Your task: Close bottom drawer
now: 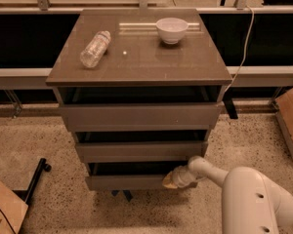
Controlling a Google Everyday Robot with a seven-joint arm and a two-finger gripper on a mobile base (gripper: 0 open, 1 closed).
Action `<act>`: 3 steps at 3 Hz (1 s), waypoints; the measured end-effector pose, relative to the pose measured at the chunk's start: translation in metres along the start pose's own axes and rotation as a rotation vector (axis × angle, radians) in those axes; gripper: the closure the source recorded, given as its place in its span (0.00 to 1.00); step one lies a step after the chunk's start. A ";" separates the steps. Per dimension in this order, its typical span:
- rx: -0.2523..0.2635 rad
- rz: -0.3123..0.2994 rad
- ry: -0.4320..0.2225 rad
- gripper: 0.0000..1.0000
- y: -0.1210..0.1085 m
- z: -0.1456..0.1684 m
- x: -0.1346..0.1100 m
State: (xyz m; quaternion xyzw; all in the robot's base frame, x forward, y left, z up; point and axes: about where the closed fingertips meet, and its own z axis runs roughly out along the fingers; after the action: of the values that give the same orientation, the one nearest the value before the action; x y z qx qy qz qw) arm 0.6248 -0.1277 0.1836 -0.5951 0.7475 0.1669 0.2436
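The bottom drawer (127, 182) is the lowest of three in the grey-brown cabinet (136, 57). It stands pulled out a little, with a dark gap above its flat handleless front. My gripper (170, 180) is low at the right part of that front, pressed against it. The white arm (249, 199) reaches in from the lower right. The middle drawer (139, 151) and top drawer (139, 116) are also slightly open.
A clear plastic bottle (94, 48) lies on the cabinet top and a white bowl (172, 29) stands to the right of it. A cardboard box (292, 121) is at the right, another box (5, 211) at the lower left, and a black stand leg (36, 177) lies on the speckled floor.
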 end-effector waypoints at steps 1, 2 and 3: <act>0.044 -0.002 0.003 1.00 -0.023 -0.010 0.001; 0.046 -0.011 -0.016 1.00 -0.022 -0.001 -0.004; 0.034 -0.039 -0.036 1.00 -0.029 0.018 -0.016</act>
State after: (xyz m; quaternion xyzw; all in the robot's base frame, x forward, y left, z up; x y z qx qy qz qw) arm 0.6584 -0.1122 0.1791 -0.6021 0.7339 0.1601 0.2705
